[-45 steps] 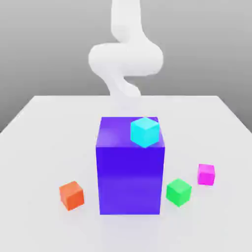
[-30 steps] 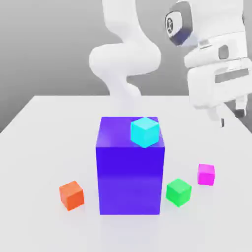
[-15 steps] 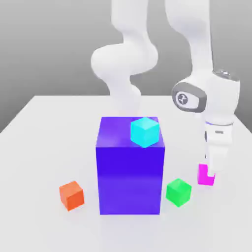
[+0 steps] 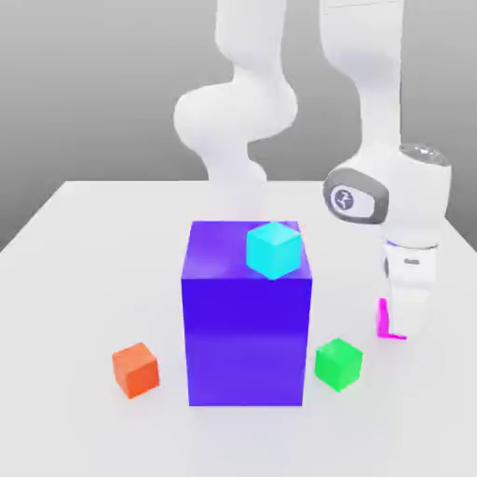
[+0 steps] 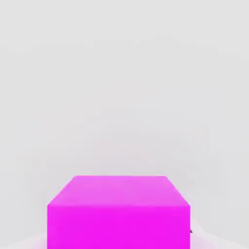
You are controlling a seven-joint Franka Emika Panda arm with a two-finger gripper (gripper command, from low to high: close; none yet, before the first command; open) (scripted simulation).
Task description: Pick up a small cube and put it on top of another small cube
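Note:
The small magenta-pink cube (image 4: 382,319) is at the exterior view's right, on or barely above the white table (image 4: 93,279); I cannot tell which. Just a thin pink sliver of it shows beside my gripper (image 4: 407,326), which points straight down and is shut on it. Up close in the hand view, the same cube (image 5: 119,214) has its top face and one side showing. A small green cube (image 4: 337,363) lies a short way towards the exterior view's left of the gripper. A small orange cube (image 4: 136,369) rests at the far left.
A tall purple block (image 4: 247,326) stands mid-table, between the orange and green cubes, with a small cyan cube (image 4: 275,249) on its top near the right corner. The arm's white links rise behind the block.
The hand came in from the upper right and descended over the magenta cube. Its fingers closed on the cube in the last half second. The other cubes have not moved.

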